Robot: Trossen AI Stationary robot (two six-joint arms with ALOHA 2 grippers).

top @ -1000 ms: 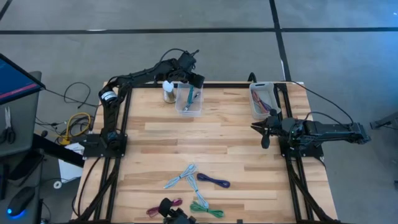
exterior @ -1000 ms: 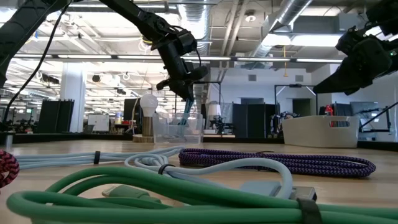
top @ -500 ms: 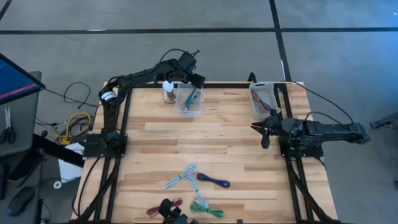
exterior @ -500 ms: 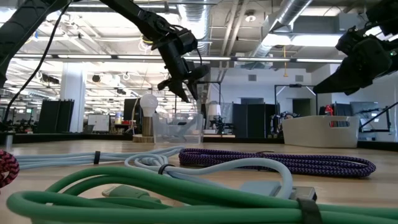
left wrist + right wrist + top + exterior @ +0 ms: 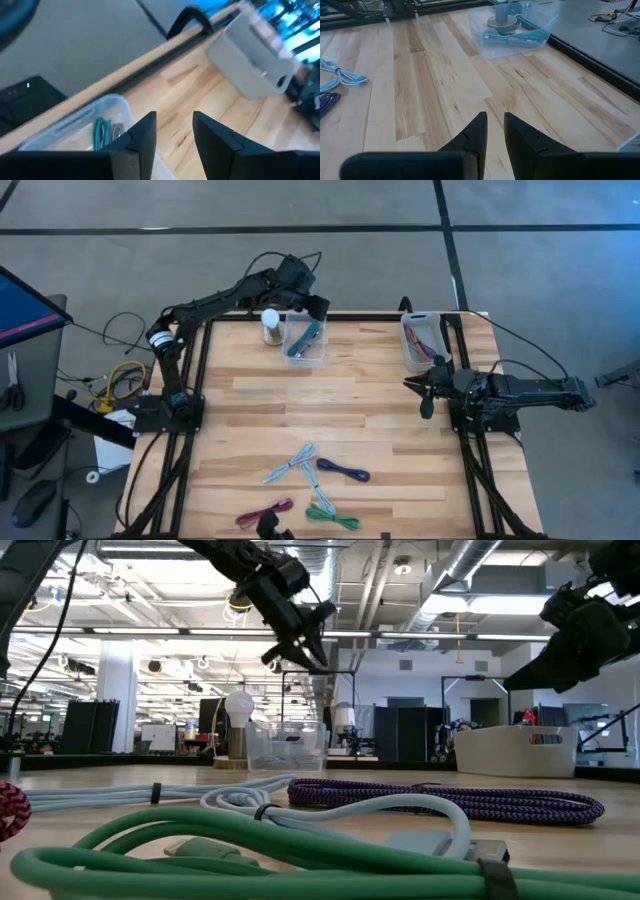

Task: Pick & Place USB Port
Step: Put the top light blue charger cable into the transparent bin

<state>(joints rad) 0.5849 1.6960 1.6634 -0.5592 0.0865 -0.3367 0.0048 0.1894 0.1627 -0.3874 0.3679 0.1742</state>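
A teal USB cable (image 5: pixel 306 337) lies loose inside the clear plastic bin (image 5: pixel 290 345) near the table's far edge; it also shows in the left wrist view (image 5: pixel 101 132) and the right wrist view (image 5: pixel 520 39). My left gripper (image 5: pixel 312 306) hangs open and empty above the bin's far right corner, well above its rim in the low view (image 5: pixel 308 648). My right gripper (image 5: pixel 426 394) waits open over the table's right side, with only a narrow gap between its fingers (image 5: pixel 495 125), and holds nothing.
A light bulb on a wooden base (image 5: pixel 270 326) stands left of the clear bin. A white bin (image 5: pixel 420 340) with cables sits at the far right. Light blue (image 5: pixel 290 465), purple (image 5: pixel 345 472), green (image 5: pixel 330 515) and maroon (image 5: pixel 262 513) cables lie near the near edge.
My left gripper held the teal cable hanging down into the clear bin, then let it go. The cable dropped and now lies flat in the bin. The gripper has since risen and drawn back a little toward the far edge.
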